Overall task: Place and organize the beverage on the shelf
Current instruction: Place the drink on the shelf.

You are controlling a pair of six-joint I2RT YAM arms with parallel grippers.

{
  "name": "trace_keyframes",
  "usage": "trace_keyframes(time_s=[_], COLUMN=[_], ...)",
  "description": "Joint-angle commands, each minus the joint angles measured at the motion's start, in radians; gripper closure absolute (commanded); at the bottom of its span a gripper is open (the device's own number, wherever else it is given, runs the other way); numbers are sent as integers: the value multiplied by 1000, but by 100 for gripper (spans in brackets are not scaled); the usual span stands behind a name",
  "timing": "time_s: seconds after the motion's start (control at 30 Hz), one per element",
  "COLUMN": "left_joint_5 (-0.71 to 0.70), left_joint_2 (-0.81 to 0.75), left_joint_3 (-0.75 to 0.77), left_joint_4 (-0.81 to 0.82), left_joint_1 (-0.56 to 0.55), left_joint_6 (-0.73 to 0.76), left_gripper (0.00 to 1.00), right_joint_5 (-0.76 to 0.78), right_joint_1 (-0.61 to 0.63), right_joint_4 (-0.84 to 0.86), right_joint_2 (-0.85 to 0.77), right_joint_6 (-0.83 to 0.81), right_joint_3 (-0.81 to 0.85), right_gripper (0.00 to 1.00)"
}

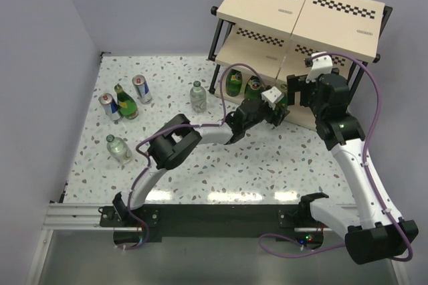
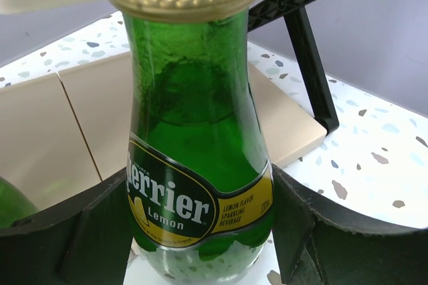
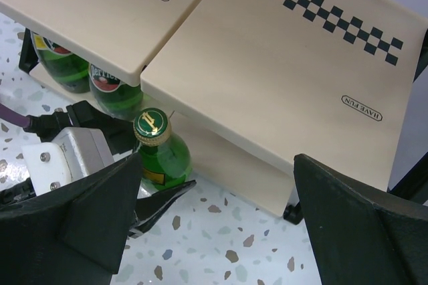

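My left gripper (image 1: 279,110) reaches to the front of the shelf (image 1: 304,11) and is shut on a green bottle (image 2: 194,131) with a yellow label and a gold cap. The bottle is held upright in the air just in front of the edge of the lowest board (image 2: 53,131). It also shows in the right wrist view (image 3: 159,151). Two more green bottles (image 1: 234,83) (image 1: 254,87) stand on the lowest tier to its left. My right gripper (image 1: 295,92) hovers just right of it, open and empty (image 3: 221,231). One green bottle (image 1: 125,101), two cans (image 1: 141,88) (image 1: 109,106) and two clear bottles (image 1: 197,96) (image 1: 118,149) stand on the table at left.
The shelf's black frame post (image 2: 307,51) stands right of the held bottle. The upper boards (image 3: 267,64) overhang the lowest tier. Grey walls close the table at left, back and right. Purple cables loop from both arms.
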Motion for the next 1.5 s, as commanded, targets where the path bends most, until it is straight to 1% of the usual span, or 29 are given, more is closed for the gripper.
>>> trace_keyframes(time_s=[0.0,0.4,0.87,1.47], left_joint_5=[-9,-7,-7,-7], left_joint_2=[-99,-24,17,67], left_joint_3=[53,133,127,184], left_joint_4=[203,160,153,127], left_joint_1=[-2,15,27,43], left_joint_6=[5,-7,-24,-24], left_gripper=[100,100,100,100], right_joint_5=[23,26,28,29], right_joint_1=[-2,-5,-3,-3], right_joint_4=[49,51,52,52], right_joint_2=[-13,-13,-8,-5], right_joint_6=[13,13,13,12], right_joint_3=[-1,-1,-1,-2], right_gripper=[1,1,1,1])
